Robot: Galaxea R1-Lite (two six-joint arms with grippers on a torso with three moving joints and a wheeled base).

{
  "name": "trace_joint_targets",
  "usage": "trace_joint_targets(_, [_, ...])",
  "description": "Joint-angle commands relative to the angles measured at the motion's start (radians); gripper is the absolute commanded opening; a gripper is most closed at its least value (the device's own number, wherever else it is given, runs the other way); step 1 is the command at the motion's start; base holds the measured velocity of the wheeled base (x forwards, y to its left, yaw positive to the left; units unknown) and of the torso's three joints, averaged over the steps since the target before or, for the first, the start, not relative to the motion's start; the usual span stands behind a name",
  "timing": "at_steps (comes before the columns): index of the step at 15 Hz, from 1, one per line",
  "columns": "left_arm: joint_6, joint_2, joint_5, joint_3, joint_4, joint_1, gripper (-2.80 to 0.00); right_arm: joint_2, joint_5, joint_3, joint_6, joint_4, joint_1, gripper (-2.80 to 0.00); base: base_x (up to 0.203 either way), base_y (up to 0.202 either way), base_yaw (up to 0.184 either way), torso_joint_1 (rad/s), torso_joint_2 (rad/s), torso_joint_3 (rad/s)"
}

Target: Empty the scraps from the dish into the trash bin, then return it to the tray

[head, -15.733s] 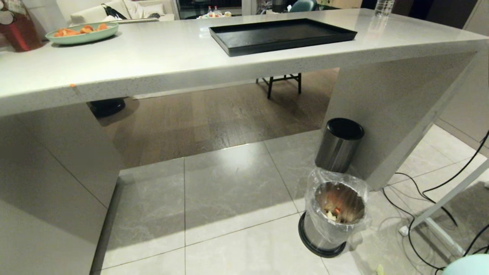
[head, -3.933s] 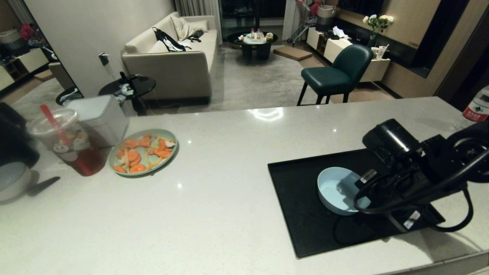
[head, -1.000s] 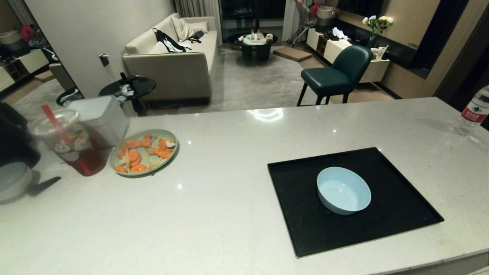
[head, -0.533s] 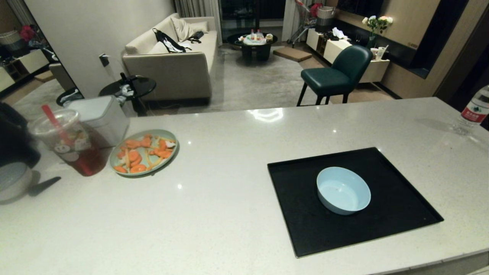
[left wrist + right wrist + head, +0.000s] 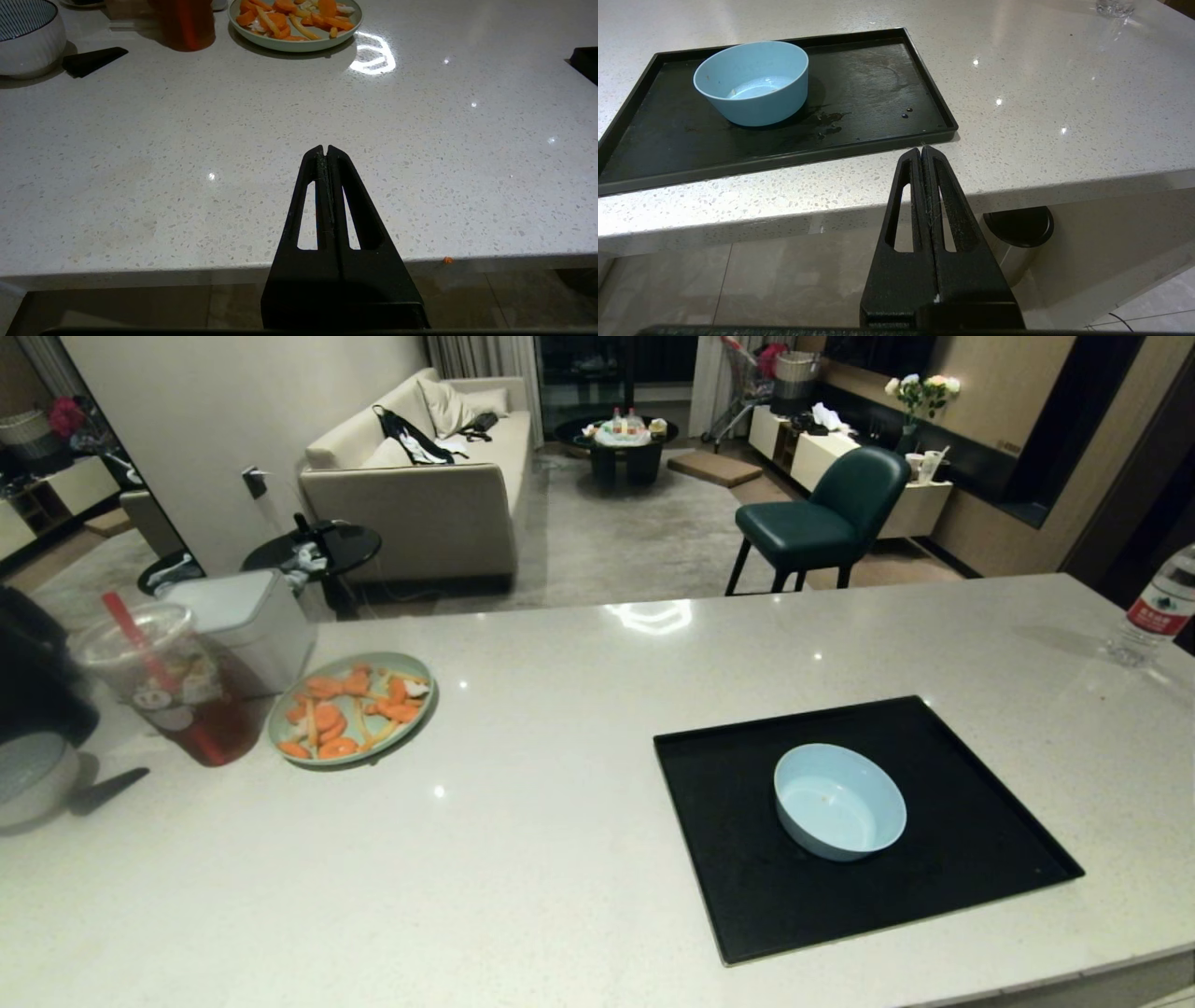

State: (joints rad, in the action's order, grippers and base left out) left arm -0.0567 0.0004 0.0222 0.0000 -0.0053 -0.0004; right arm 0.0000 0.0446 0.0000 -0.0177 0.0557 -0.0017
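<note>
The light-blue dish (image 5: pixel 839 801) (image 5: pixel 752 82) stands upright on the black tray (image 5: pixel 971 840) (image 5: pixel 887 79) at the right of the counter, with only a tiny speck inside. No scraps show in it. The trash bin is out of view. My right gripper (image 5: pixel 922 149) is shut and empty, held off the counter's near edge, short of the tray's corner. My left gripper (image 5: pixel 325 148) is shut too, with nothing in it, parked off the near edge over bare counter. Neither arm shows in the head view.
A green plate of carrot slices (image 5: pixel 350 707) (image 5: pixel 295 21), a cup of red drink (image 5: pixel 168 681), a white ribbed bowl (image 5: pixel 28 42) and a white box (image 5: pixel 247 621) stand at the counter's left. A water bottle (image 5: pixel 1153 607) stands far right. A black-lidded steel cylinder (image 5: pixel 1020 228) stands on the floor under the counter.
Nothing has moved in the head view over the last second. About four seconds ago my right arm was over the tray beside the dish; it has since left that view.
</note>
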Motion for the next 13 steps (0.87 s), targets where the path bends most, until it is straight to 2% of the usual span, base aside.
trace_joint_targets(1, [-0.002, 0.001, 0.001, 0.0, -0.001, 0.0, -2.8, 0.0, 0.0, 0.0, 0.004, -0.001, 0.0, -2.8, 0.0, 0.0, 0.0, 0.0, 0.0, 0.0])
trace_joint_targets(13, [-0.002, 0.001, 0.001, 0.0, -0.001, 0.0, -2.8, 0.0, 0.0, 0.0, 0.021, -0.001, 0.002, -2.8, 0.0, 0.0, 0.0, 0.0, 0.0, 0.0])
